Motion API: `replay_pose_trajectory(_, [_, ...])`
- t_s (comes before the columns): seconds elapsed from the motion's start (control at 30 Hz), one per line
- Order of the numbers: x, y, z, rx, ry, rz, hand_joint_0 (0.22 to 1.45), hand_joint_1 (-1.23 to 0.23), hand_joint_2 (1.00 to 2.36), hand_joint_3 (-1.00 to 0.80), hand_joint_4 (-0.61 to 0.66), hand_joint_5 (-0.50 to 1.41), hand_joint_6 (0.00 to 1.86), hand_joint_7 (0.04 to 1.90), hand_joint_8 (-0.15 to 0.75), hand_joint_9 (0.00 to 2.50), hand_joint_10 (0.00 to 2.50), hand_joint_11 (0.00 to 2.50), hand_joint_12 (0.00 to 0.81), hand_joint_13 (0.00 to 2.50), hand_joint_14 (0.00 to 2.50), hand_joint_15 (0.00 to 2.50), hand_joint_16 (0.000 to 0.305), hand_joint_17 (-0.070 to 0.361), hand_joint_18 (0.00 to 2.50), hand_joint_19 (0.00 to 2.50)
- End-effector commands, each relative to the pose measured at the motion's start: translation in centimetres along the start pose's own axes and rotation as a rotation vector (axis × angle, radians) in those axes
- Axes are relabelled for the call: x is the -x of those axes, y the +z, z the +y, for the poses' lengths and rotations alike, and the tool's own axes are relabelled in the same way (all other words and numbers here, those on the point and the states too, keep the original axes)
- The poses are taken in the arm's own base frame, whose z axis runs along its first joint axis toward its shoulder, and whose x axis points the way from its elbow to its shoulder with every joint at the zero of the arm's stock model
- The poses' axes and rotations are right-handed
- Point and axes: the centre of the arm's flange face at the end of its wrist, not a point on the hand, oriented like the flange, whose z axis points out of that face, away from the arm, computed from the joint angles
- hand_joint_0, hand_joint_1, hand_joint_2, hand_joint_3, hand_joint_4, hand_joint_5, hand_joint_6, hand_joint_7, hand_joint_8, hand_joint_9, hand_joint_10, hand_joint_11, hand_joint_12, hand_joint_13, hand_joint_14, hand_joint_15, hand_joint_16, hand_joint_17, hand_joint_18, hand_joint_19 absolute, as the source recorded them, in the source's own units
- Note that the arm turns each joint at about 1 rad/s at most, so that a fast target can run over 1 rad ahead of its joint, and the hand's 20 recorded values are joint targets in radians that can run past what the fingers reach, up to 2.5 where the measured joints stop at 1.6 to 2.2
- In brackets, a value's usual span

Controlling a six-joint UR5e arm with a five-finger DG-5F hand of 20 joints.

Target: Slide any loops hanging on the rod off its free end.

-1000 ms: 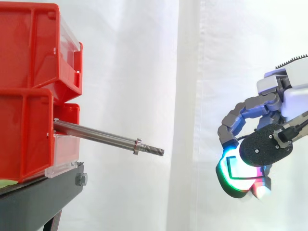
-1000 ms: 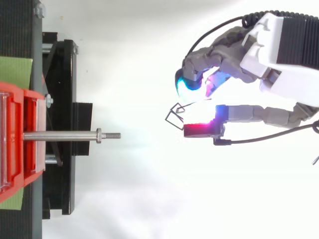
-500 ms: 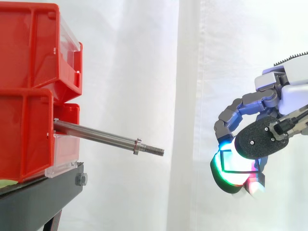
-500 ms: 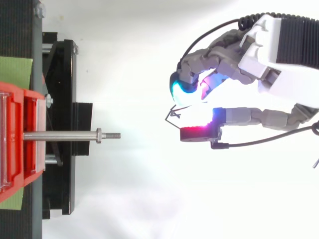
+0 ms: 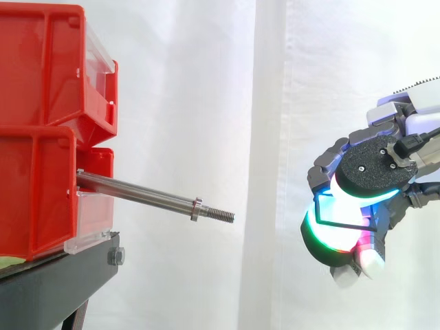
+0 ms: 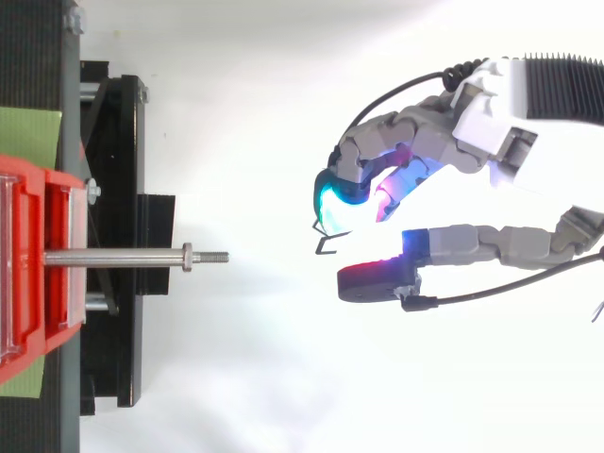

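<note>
A bare steel rod (image 5: 137,194) juts from the red bins (image 5: 41,82) toward the right and ends in a threaded tip (image 5: 220,216); nothing hangs on it. In the top view the rod (image 6: 113,257) points at my hand (image 6: 444,142), which floats well to the right of the free end. My hand (image 5: 375,168) has its fingers curled, with a thin black wire loop (image 5: 344,223) lying across the glowing pads. From above, the loop (image 6: 326,247) pokes out just under the cyan fingertip, above the red-lit thumb (image 6: 377,280).
Two stacked red bins sit on a black stand (image 5: 55,282) at the left, before a white curtain. A green sheet (image 6: 28,132) lies on the stand behind the bins. Open air separates the rod's tip from my hand.
My hand has turned and drifted slightly left toward the rod's tip. The thumb has turned along with the fingers, and the loop now sits closer to the cyan fingertip.
</note>
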Motion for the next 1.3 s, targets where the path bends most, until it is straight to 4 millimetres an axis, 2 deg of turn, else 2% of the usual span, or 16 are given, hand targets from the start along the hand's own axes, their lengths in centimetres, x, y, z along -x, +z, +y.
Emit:
replay_pose_trajectory(0.0, [-0.07,-0.01,0.04,0.001,-0.001,0.000,0.65,-0.61,1.02,-0.22,0.26,-0.21,0.88,1.01,0.427,0.87,0.01,0.28,0.379,0.81,0.01,0.17,0.056,0.126,0.77,0.36])
replay_pose_trajectory(1.27, [-0.07,-0.02,0.02,0.000,-0.002,0.001,0.65,-0.63,1.02,-0.20,0.23,-0.21,0.87,1.03,0.414,0.91,0.01,0.32,0.372,0.81,0.01,0.17,0.056,0.125,0.76,0.36])
